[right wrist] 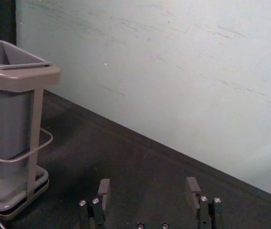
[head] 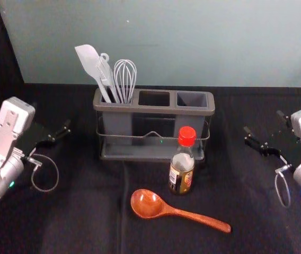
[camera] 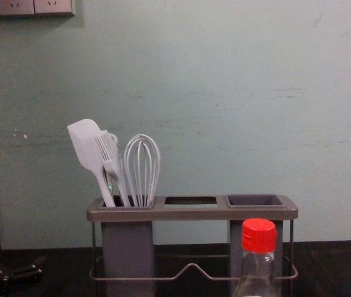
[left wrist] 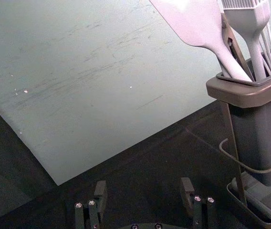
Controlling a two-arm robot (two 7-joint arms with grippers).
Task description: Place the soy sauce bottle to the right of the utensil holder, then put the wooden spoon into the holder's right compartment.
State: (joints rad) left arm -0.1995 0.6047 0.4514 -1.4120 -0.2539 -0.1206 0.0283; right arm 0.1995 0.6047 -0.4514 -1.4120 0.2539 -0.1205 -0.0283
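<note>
In the head view, the soy sauce bottle (head: pixel 182 172) stands upright in front of the utensil holder (head: pixel 156 110), near its right part; its red cap (camera: pixel 259 236) shows in the chest view. The wooden spoon (head: pixel 148 204) lies in front of the bottle, bowl to the left, handle slanting right and nearer. My left gripper (head: pixel 55 132) is left of the holder and my right gripper (head: pixel 263 125) is right of it, both apart from everything. In the wrist views, the left gripper (left wrist: pixel 143 188) and right gripper (right wrist: pixel 148 187) are open with nothing between their fingers.
A white spatula (head: pixel 89 62), a brush and a whisk (head: pixel 125 79) stand in the holder's left compartment. The middle opening and right compartment (head: pixel 192 99) hold nothing visible. A pale wall (head: pixel 166 42) rises behind the dark cloth-covered table (head: pixel 87 211).
</note>
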